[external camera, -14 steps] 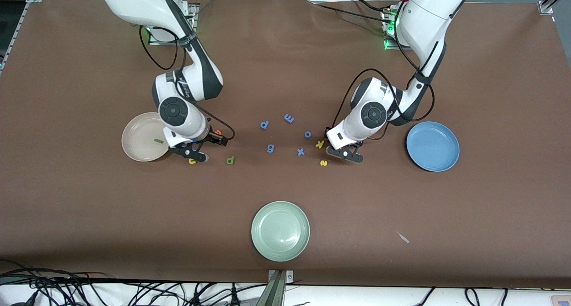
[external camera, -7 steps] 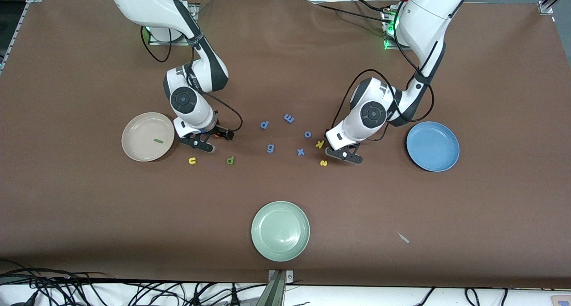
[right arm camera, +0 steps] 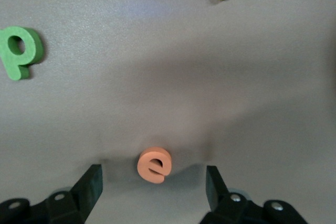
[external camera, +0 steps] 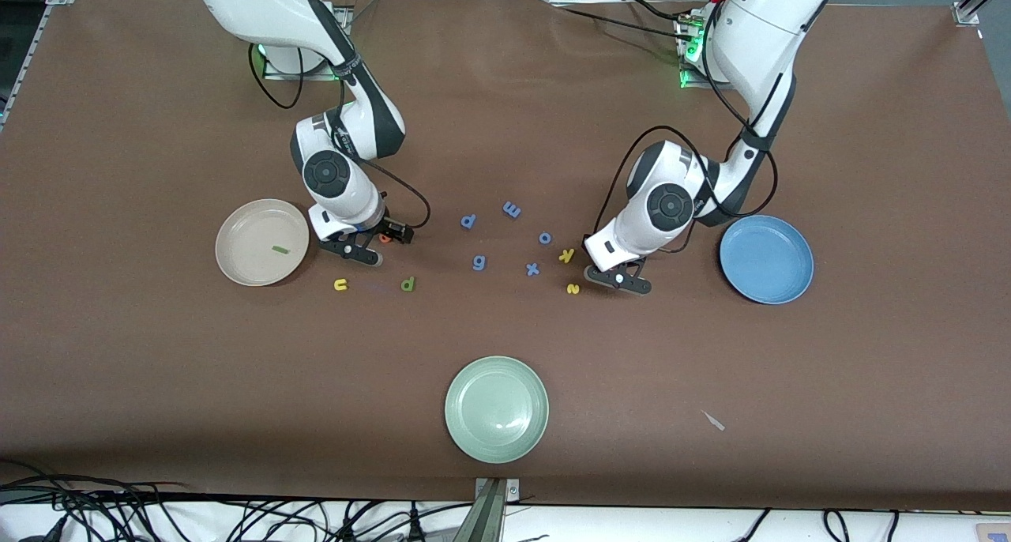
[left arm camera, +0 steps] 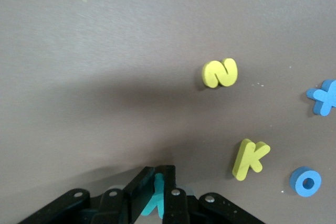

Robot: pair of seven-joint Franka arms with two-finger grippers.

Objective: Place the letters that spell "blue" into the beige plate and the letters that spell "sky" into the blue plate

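So the left tool is down low on the worktop, clamped tight on the teal "y", which you can only see peeking between the fingers in the left wrist view. It sits between the letter cluster and the blue plate, which has nothing in it. The yellow "k" and yellow "s" are lying flat just beside that tool, toward the middle of the worktop, with the "s" nearer the front camera than the "k".

The right tool is spread wide with the orange "e" sitting between its fingers, not touching either one as far as I can see. That's just beside the beige plate, on the side toward the middle of the worktop. The plate has the dark green "l" in it already. The yellow "u" and green "b" are on the worktop a bit nearer the front camera than that tool, well apart from each other.

The five blue letters are scattered in the middle between the two arms, and the pale green plate is near the front edge with nothing in it
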